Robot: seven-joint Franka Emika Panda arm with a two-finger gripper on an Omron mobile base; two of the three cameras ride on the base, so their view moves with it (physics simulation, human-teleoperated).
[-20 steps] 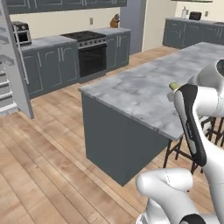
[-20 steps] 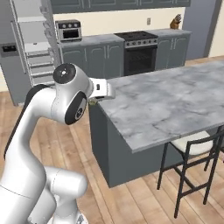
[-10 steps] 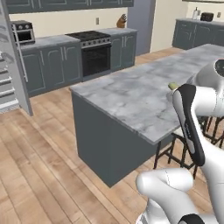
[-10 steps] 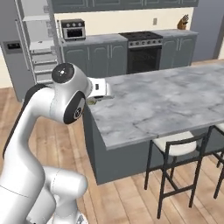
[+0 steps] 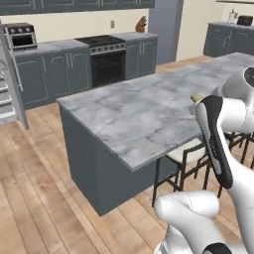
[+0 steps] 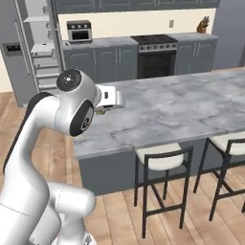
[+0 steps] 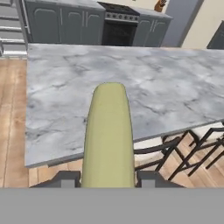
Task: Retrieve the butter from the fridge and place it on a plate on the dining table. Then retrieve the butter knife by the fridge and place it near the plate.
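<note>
A white robot arm is standing beside a long marble-topped dining table (image 5: 134, 111) in a rendered kitchen. In the hand view, the gripper (image 7: 107, 177) is clamping a pale yellowish stick of butter (image 7: 108, 135) between its two dark fingertips (image 7: 65, 178), one pressing on each side. The butter is sticking out forward from the hand, pointing toward the table, whose near edge is lying below and beyond it. Nothing is resting on the part of the tabletop that is showing.

In the left base view, a small end of the butter (image 5: 197, 97) is peeking out beside the arm's upper joint, over the near right side of the table. In the right base view, the hand is hanging at the table's near left corner (image 6: 91, 143), with a sliver of the butter (image 6: 101, 111) just under it.

Dark-framed stools (image 6: 160, 165) with pale seats are tucked under the table's near edge. On the far side of the room, a black oven (image 6: 155, 60) is sitting among dark grey cabinets (image 5: 49, 74), with a knife block (image 6: 205, 25) on the counter to its right. At far left in the right base view, the grey fridge (image 6: 14, 52) is standing with a door open, its white shelves (image 6: 43, 50) showing.
</note>
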